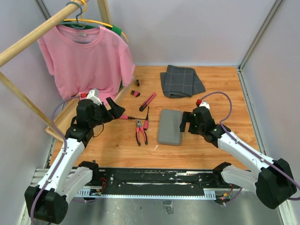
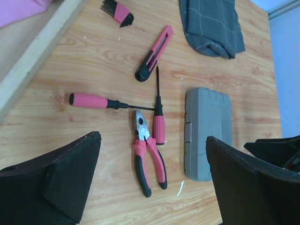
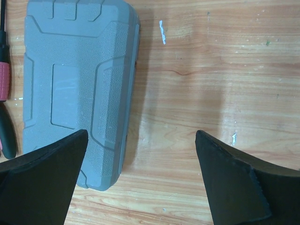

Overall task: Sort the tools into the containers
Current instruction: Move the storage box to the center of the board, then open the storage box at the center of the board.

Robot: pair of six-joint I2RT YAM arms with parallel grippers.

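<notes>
My left claw (image 2: 151, 140) hangs with fingers spread wide to the left of the pliers (image 2: 147, 161). My right claw (image 3: 141, 133), also spread, hangs over the table just beside the grey case (image 3: 79, 84). Farther out, the long screwdriver (image 2: 89, 100) meets the short screwdriver (image 2: 159, 126) at its tip. Beyond them lie the utility knife (image 2: 154, 52), the hex keys (image 2: 119, 10) and the folded grey cloth (image 2: 213, 23).

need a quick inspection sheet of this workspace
surface: wooden tabletop, a few white flecks
job's things: pliers, big screwdriver, small screwdriver, utility knife, hex key set, all loose; grey case shut
clutter: folded grey cloth at far side; pink t-shirt hanging on wooden rack
end effectors: left end effector open, empty, facing the tools; right end effector open, empty, beside the case
cables: purple cable on left arm, another on right
surroundings: plain grey walls
</notes>
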